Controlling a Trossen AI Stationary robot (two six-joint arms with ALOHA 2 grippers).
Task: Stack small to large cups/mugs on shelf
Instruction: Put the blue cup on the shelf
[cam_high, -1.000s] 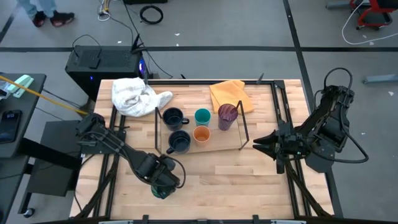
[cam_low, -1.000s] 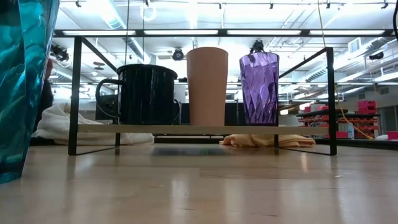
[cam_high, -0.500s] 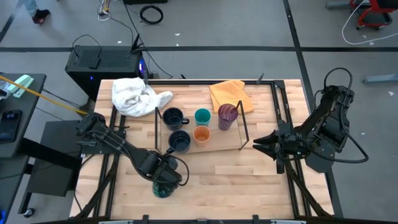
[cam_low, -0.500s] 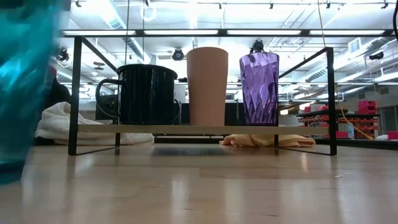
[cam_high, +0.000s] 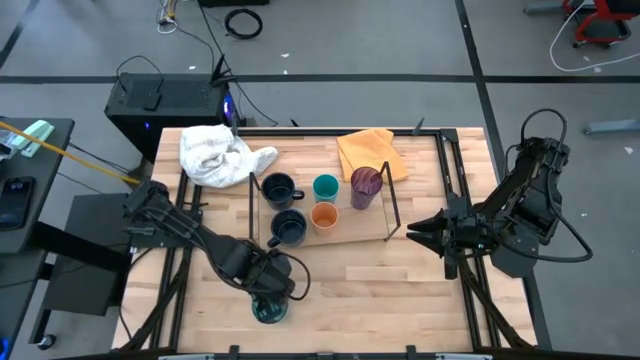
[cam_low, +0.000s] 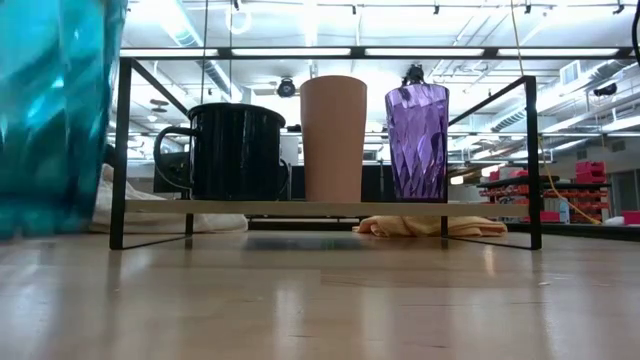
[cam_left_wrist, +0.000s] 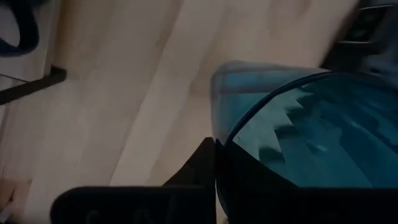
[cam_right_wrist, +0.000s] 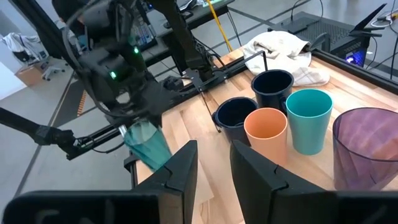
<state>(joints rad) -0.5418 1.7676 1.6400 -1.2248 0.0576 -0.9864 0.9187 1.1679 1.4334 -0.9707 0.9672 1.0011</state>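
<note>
From above, my left gripper (cam_high: 268, 298) clamps the patterned teal tumbler (cam_high: 268, 310) at lower centre-left, below the shelf (cam_high: 340, 232) mid-frame. My right gripper (cam_high: 418, 232) waits at right, jaws narrowly apart.

At table level, the tumbler (cam_low: 55, 110) fills the left edge, lifted; a navy mug (cam_low: 235, 150), orange cup (cam_low: 334, 138) and purple tumbler (cam_low: 417, 141) stand on the shelf.

My left wrist view shows the tumbler's rim (cam_left_wrist: 298, 143) against my finger.

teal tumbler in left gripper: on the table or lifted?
Lifted. In the low view the teal tumbler hangs clear of the tabletop; the left gripper holds it.
</note>
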